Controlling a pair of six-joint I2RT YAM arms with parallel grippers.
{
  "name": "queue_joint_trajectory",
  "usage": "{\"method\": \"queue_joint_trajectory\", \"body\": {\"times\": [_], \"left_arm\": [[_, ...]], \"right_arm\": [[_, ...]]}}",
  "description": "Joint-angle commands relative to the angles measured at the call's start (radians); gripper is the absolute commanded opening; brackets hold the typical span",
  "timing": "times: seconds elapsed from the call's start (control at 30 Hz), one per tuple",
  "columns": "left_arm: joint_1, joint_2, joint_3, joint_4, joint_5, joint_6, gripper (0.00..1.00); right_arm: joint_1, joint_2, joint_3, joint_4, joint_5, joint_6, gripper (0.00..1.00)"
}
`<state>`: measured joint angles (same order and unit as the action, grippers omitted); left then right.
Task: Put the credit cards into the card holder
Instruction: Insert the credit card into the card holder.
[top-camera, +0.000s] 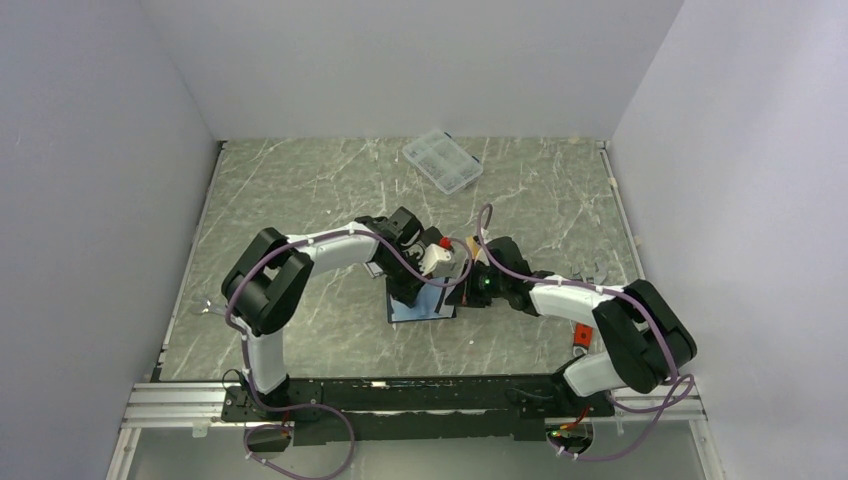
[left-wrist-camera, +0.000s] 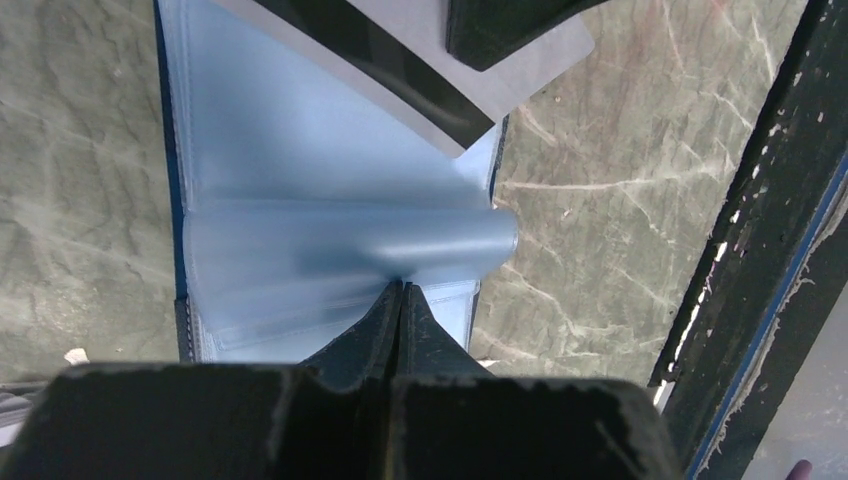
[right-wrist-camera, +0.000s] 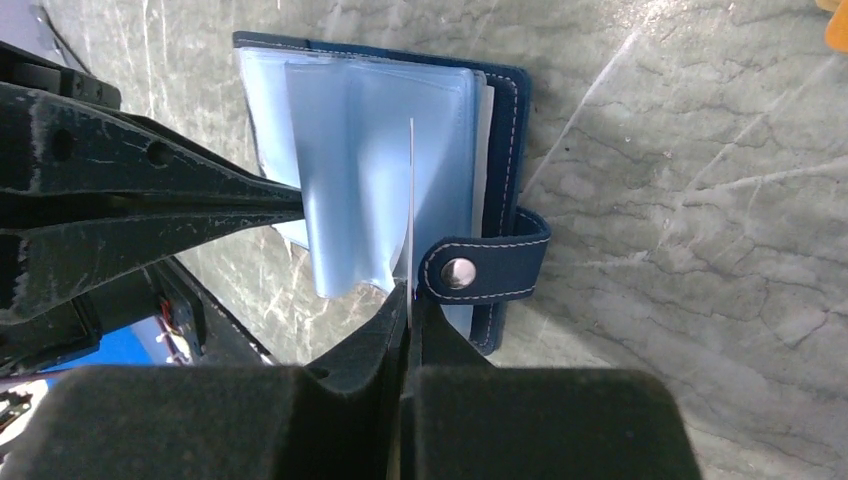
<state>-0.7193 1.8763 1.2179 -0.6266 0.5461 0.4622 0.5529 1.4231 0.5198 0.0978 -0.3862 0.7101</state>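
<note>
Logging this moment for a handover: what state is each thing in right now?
card holder: open, lying on the table
snap tab: undone
plastic sleeve: raised, pinched by the left gripper, jaws shut
silver-grey credit card: clamped by the right gripper, jaws shut, at the sleeves

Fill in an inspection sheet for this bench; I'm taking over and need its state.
Surface: grey marbled table.
Job's things: holder open on table; grey striped card over its sleeves.
Clutter: clear box at far edge; small red item at near right.
Hands: left hand shut on holder sleeve; right hand shut on card.
Cables: purple cables in loose loops.
Surroundings: white walls on three sides.
</note>
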Motion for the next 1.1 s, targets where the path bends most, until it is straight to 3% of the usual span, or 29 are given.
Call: {"method": "queue_joint_trajectory", "body": {"times": [0.0,0.4,1.07], "left_arm": [[0.024,-0.069,0.005,-0.052,0.033,0.028,0.03],[0.058,-0.185,-0.106,-0.109,-0.087,0.123,0.18],[0.057,-0.129,-0.169,-0.039,-0.176,0.130,0.15]], "right_arm": [[0.001,-0.026,-0.001,-0.004,0.003,-0.004,0.00],[0.022,0.030,0.042,0.143,-0.069,0.059,0.00],[0.053,0.162,-0.007,0.408,-0.124,0.170,0.00]]}}
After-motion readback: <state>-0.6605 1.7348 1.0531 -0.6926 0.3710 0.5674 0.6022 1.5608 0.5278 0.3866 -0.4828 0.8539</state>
